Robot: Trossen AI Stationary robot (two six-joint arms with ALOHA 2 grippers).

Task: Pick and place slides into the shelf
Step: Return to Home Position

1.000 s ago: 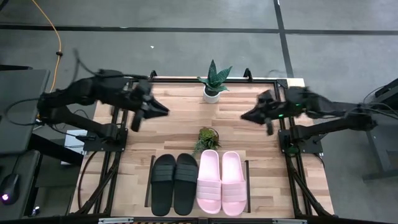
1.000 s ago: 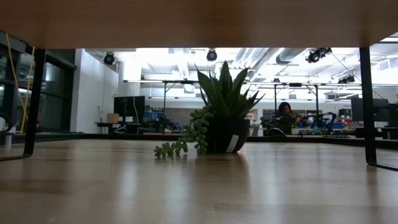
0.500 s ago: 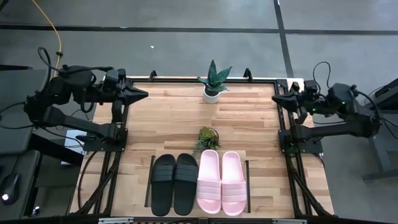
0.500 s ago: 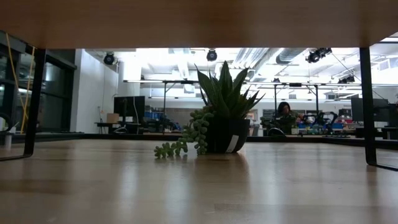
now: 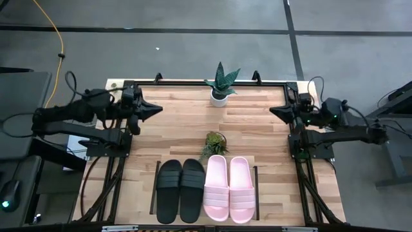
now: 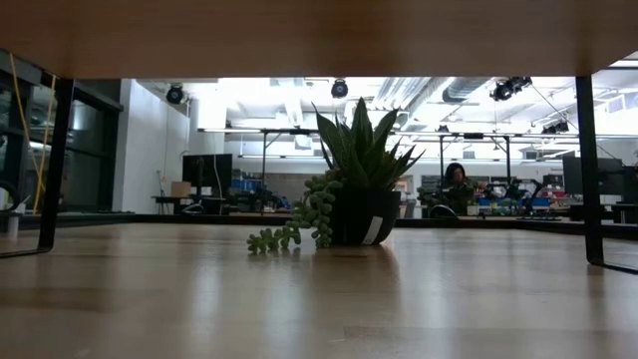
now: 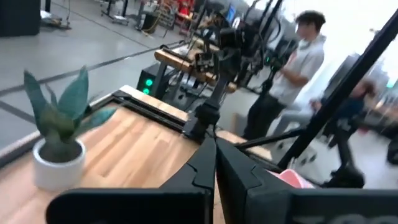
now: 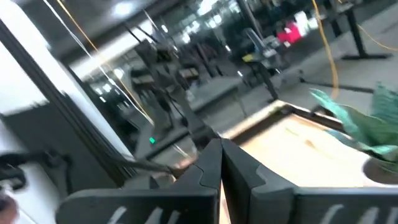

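Note:
Four slides lie side by side, soles down, on the shelf at the table's near edge: two black slides (image 5: 181,191) on the left and two pink slides (image 5: 228,189) on the right. The shelf's black side panels (image 5: 257,191) stand at either end of the row. My left gripper (image 5: 154,109) hovers shut at the table's left edge, far from the slides. My right gripper (image 5: 273,111) hovers shut at the right edge. In each wrist view the shut fingers (image 7: 214,168) (image 8: 221,168) meet in a point. An edge of a pink slide (image 7: 295,180) shows in the left wrist view.
A spiky plant in a white pot (image 5: 221,87) stands at the far edge, and a small trailing plant (image 5: 214,142) in a dark pot (image 6: 361,214) just beyond the shelf. Bare wood (image 5: 180,129) lies between the grippers. A person (image 7: 305,56) stands beyond the table.
Both arms have drawn back from over the table's middle toward their own side edges and folded down near their bases. The left fingers have closed from slightly open; the right have stayed shut throughout. The slides and plants have not moved.

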